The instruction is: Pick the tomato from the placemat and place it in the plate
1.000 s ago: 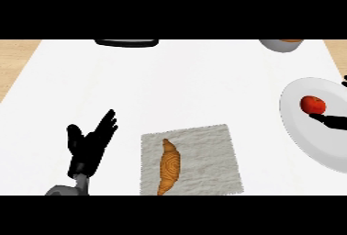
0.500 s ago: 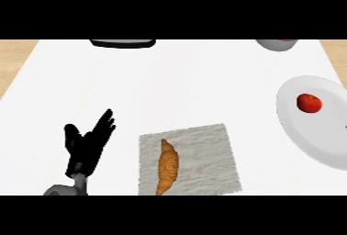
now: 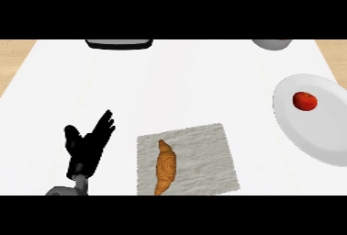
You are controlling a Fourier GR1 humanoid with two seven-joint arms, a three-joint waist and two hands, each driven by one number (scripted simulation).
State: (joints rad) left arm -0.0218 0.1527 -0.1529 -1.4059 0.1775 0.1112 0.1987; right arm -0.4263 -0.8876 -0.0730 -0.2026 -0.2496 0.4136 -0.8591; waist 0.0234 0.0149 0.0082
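Note:
The red tomato (image 3: 305,101) lies on the white plate (image 3: 318,137) at the right edge of the counter. Nothing touches it. The grey placemat (image 3: 196,158) sits at the lower middle with a brown croissant (image 3: 165,167) lying along its left side. My left hand (image 3: 86,144) rests open at the lower left, fingers up, a little left of the placemat. My right hand shows nowhere in the head view.
A dark tray-like object (image 3: 119,44) sits at the far edge, left of centre. A grey bowl (image 3: 272,44) stands at the far right. Bare wooden counter (image 3: 13,55) borders the white top on both sides.
One second ago my right hand was over the plate beside the tomato; it has since withdrawn out of view to the right. The tomato stays on the plate. The left hand has not moved.

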